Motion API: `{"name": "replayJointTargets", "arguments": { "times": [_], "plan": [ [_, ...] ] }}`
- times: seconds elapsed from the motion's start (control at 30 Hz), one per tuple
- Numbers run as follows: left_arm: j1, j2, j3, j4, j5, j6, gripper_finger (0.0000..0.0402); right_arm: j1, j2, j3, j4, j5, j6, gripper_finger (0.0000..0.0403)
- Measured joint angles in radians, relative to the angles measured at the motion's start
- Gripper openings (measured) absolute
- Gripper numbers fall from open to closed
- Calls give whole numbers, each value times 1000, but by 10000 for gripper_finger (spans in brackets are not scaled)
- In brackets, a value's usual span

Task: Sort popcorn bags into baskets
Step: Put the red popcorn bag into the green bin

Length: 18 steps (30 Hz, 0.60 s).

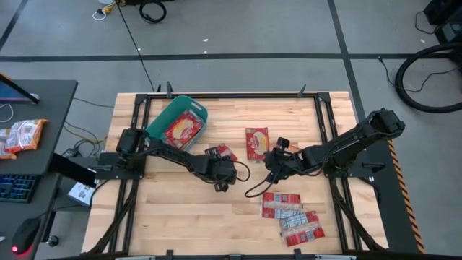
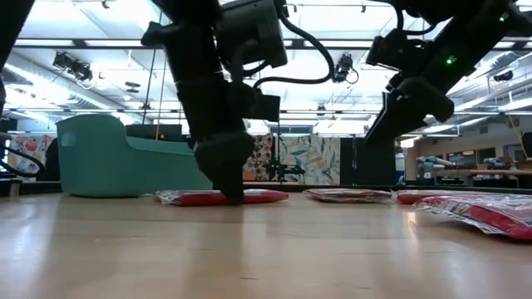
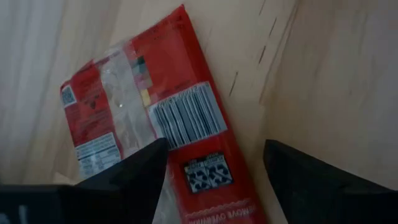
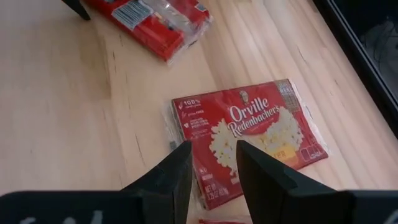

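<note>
Red popcorn bag (image 3: 152, 134) runs partly behind left gripper (image 3: 214, 171).

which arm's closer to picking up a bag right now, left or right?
Left. The left gripper is open and down at the table, fingers straddling a face-down popcorn bag. The right gripper hangs above the table over a face-up bag, fingers only narrowly apart.

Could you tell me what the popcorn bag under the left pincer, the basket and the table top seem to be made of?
Popcorn bag: likely thin glossy plastic film; it shines and has a see-through wrinkled strip.
Basket: seemingly moulded plastic, smooth teal, with rounded corners.
Table top: light wood, shown by plank seams and grain; the finish looks slightly glossy.
</note>
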Motion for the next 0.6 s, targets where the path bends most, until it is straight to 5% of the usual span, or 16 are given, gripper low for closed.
{"name": "replayJointTargets", "arguments": {
  "times": [0.17, 0.6],
  "plan": [
    [1, -1, 1, -5, 23, -4, 239, 2, 2, 0, 11, 0, -7, 130],
    [1, 1, -1, -69, -9, 7, 76, 3, 2, 0, 18, -9, -8, 130]
  ]
}}
